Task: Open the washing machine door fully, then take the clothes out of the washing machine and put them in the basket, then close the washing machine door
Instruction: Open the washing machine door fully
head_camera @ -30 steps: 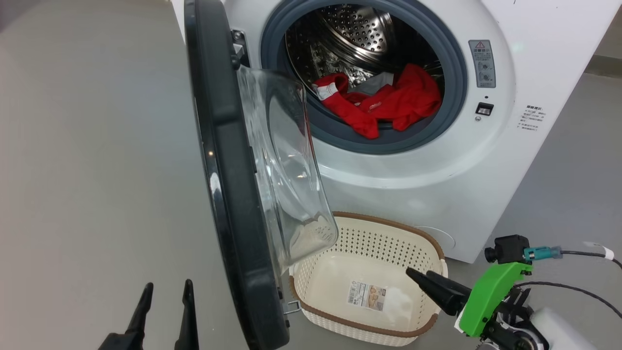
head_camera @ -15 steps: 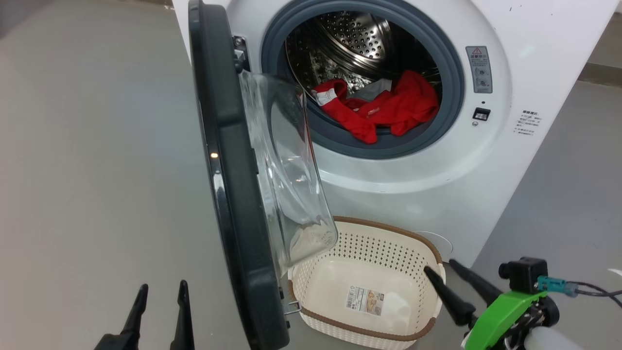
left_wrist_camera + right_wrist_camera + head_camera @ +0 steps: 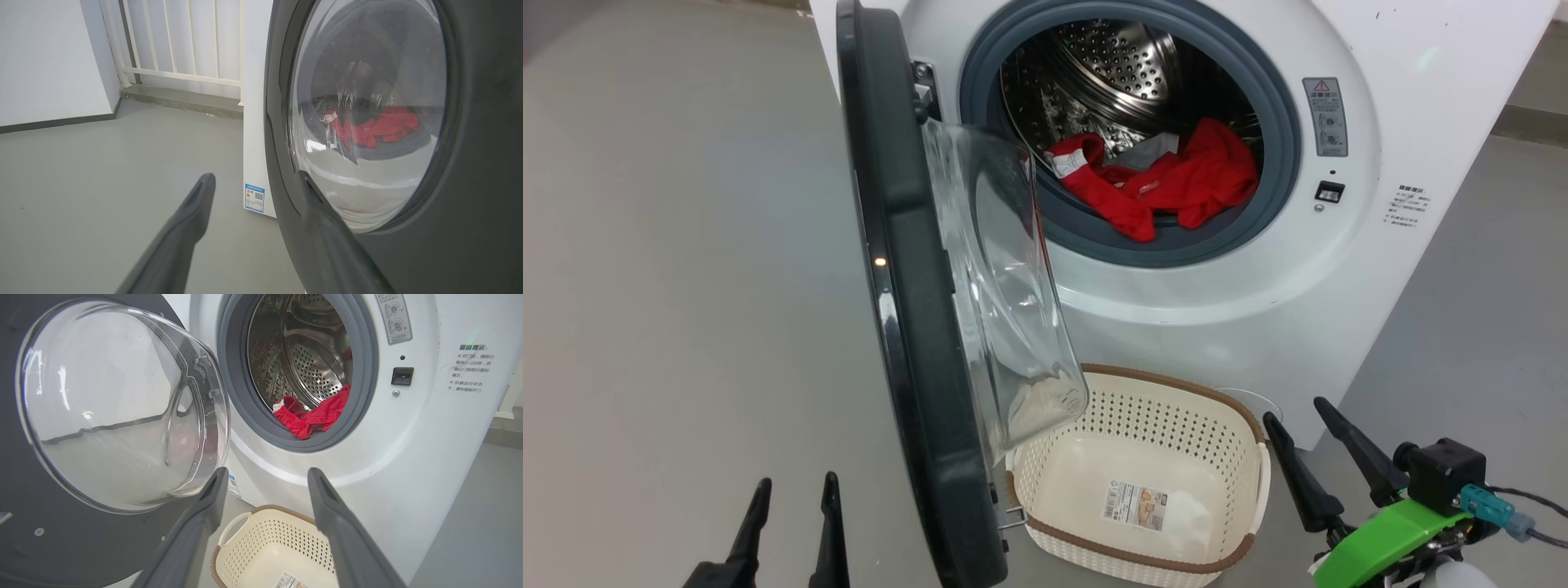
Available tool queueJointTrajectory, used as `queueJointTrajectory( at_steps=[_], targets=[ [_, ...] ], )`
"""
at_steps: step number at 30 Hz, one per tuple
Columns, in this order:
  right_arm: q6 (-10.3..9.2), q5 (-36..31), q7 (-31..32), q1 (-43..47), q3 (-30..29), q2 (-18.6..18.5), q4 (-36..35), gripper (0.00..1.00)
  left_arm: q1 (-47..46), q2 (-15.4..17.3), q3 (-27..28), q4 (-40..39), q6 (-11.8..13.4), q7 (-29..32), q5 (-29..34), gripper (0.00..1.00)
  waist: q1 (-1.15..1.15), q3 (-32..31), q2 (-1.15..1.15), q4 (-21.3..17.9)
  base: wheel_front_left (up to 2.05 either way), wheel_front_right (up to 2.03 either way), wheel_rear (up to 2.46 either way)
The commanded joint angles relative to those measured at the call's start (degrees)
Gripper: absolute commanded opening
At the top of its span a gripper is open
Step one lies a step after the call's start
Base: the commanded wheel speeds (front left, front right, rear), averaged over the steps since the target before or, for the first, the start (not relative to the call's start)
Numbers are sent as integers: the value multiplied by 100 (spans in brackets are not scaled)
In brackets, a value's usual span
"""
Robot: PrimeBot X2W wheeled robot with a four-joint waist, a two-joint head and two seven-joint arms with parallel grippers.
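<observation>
Head view shows the washing machine door (image 3: 907,310) swung out edge-on, baring the clothes (image 3: 1176,184) at the drum's lip; the basket (image 3: 1176,382) sits on the floor beneath to receive them. Both the right hand (image 3: 1294,410) and left hand (image 3: 797,480) gape, empty.

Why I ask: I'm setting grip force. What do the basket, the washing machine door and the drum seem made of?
Basket: cream moulded plastic, matte, going by its punched holes; brown woven-look rim. Washing machine door: glossy black ring, probably plastic; clear bulging window, glass or plastic, cannot tell. Drum: shiny perforated metal, likely stainless steel.
</observation>
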Motion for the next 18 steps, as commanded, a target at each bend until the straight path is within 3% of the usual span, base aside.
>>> queueJointTrajectory(
  at_steps=[1, 18],
  targets=[
    [9, -108, -68, 38, 27, -8, -175, 100, -98, 72, 181, -112, -45, -69, 45, 100, 0, -9, 0, 4, 0, 0, 0],
    [9, -756, -68, 377, -382, 316, 63, 100, -90, 72, 112, -97, 2, -69, 24, 100, 0, -24, 0, 32, 0, 0, 0]
  ],
)
